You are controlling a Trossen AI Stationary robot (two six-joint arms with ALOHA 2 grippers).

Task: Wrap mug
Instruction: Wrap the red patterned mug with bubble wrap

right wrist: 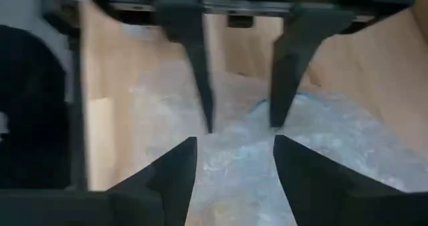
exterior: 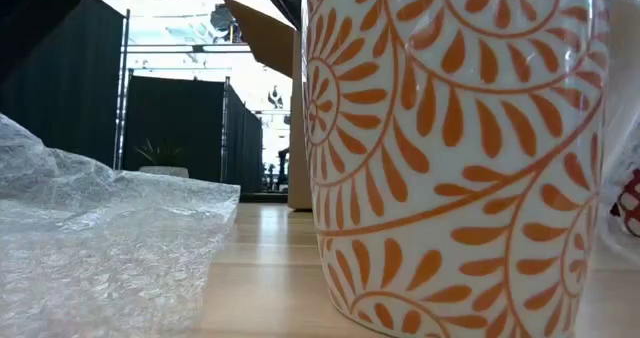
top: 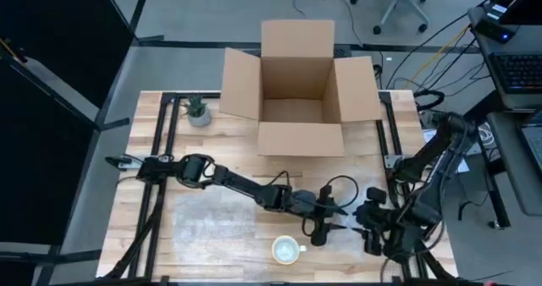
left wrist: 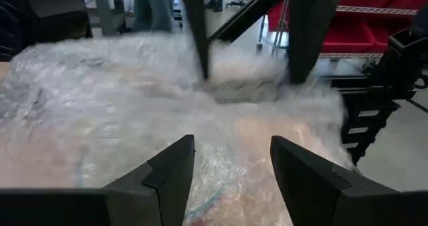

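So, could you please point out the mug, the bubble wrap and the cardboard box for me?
mug [top: 287, 250], high view, on its open top.
bubble wrap [top: 212, 222], high view, on the middle of the sheet.
cardboard box [top: 300, 138], high view, on its front flap.

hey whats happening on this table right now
Two robot arms are working over a sheet of bubble wrap spread on the wooden table. The left gripper and right gripper, both open, face each other at the sheet's edge. The patterned mug stands unwrapped nearby. A cardboard box waits open behind.

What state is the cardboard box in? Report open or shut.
Open. The high view shows the cardboard box with all four flaps folded outward and its bare inside visible.
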